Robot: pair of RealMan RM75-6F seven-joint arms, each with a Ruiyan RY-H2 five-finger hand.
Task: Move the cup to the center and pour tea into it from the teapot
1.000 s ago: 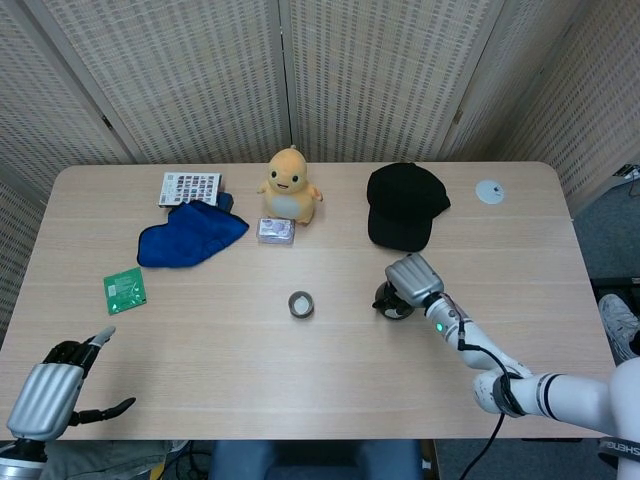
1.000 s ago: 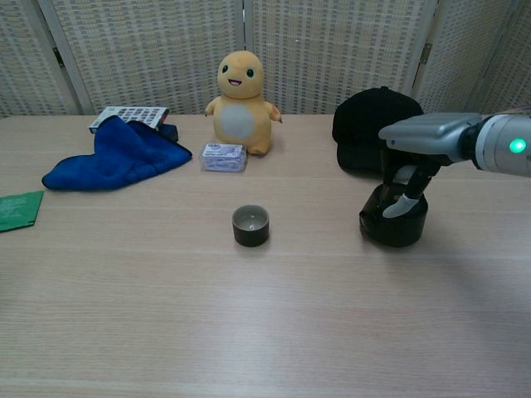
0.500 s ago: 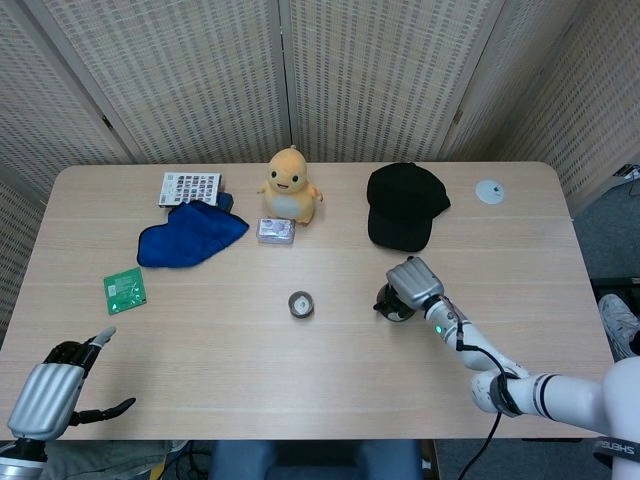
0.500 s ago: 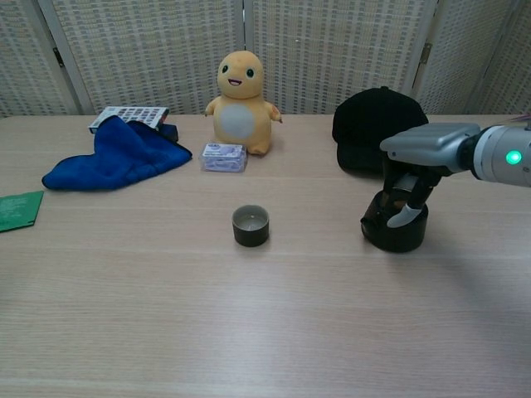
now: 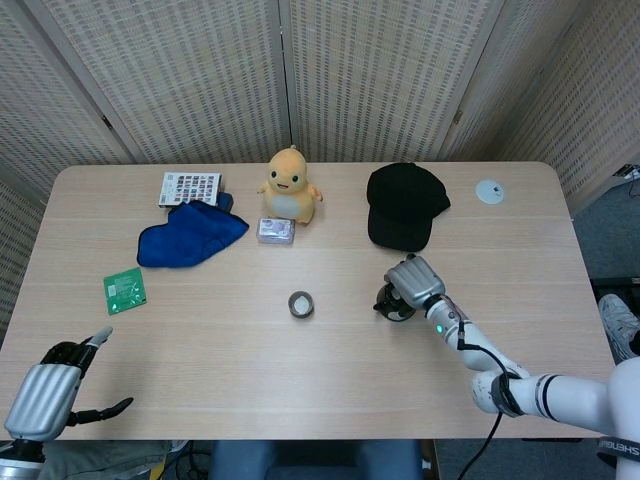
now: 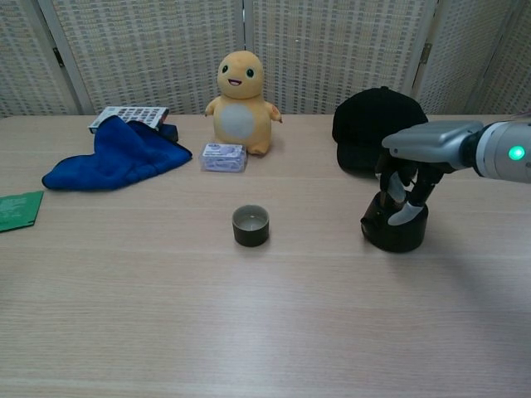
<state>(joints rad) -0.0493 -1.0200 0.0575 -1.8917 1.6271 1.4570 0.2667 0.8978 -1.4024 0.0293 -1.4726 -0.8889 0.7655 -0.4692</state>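
On table (image 5: pixel 300 360): one cup (image 6: pixel 250 225), one teapot (image 6: pixel 396 228).

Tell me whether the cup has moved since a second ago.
No. The cup sits at the same spot in front of the yellow toy, left of the teapot.

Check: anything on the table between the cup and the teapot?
Nothing: bare tabletop between the cup and the teapot, clear in both chest and head views.
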